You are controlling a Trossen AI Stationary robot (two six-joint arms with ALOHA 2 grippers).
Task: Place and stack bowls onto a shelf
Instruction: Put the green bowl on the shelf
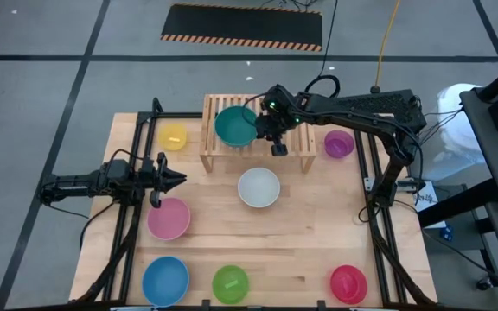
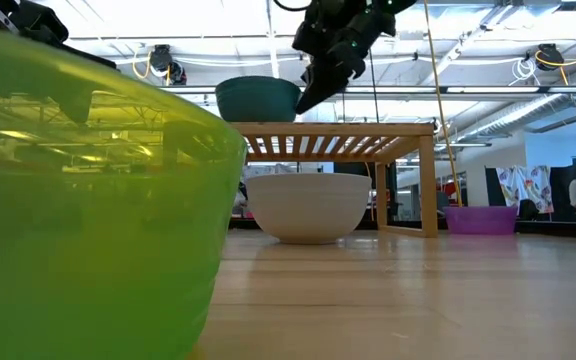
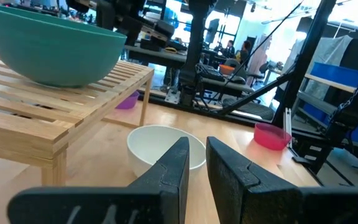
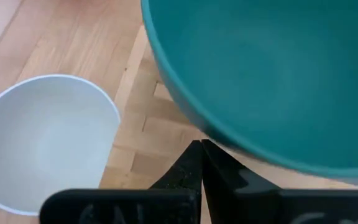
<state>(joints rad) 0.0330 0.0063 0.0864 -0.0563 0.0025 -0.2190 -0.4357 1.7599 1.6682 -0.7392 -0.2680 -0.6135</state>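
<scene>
High view has the teal bowl [image 1: 235, 126] sitting on the shelf [image 1: 299, 138], and the right hand [image 1: 277, 149] hangs just beside its rim, fingers pressed together on nothing. Left hand [image 1: 176, 179] waits over the tabletop [image 1: 305, 233] near the pink bowl [image 1: 169, 218], fingers nearly together and empty, with the white bowl [image 1: 258, 187] just in front of the shelf.

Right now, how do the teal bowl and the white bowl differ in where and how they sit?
The teal bowl rests on the shelf; the white bowl sits on the table in front of it. The right gripper hangs at the teal bowl's rim, fingers together, while nothing is near the white bowl. Both are upright, empty and similar in size.
</scene>
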